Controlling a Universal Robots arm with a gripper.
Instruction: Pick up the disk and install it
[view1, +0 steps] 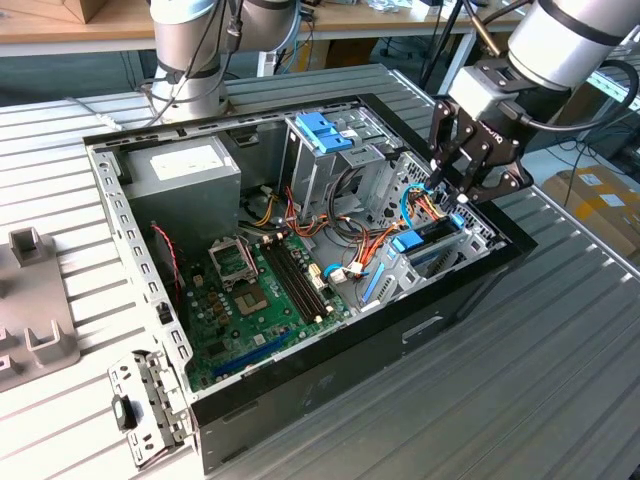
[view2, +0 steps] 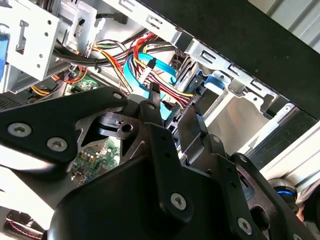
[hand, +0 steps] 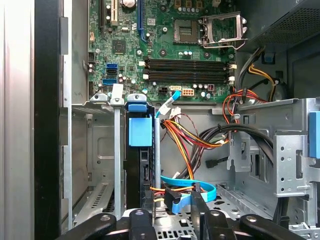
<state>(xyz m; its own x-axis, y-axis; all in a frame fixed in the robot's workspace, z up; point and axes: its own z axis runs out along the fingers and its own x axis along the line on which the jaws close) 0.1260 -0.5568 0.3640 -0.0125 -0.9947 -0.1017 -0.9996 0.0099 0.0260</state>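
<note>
The disk (view1: 418, 243), dark and held in a bright blue carrier, stands on edge in the lower drive cage at the front corner of the open computer case (view1: 130, 230). In the first wrist view its blue tab (hand: 139, 131) sits at the mouth of the metal cage slot. My gripper (view1: 455, 195) hovers just above that corner, over the cables beside the disk. Both wrist views show its black fingertips (hand: 170, 196) a narrow gap apart, with nothing between them but a light blue ribbon cable (hand: 200, 189) behind. The gripper (view2: 172, 112) touches nothing.
A second drive cage with a blue plastic bracket (view1: 322, 130) rises mid-case. Orange, red and black cable bundles (view1: 350, 235) run between the cages. The motherboard (view1: 255, 300) and grey power supply (view1: 185, 170) fill the rest. Grey fixtures (view1: 30, 300) lie on the exterior view's left.
</note>
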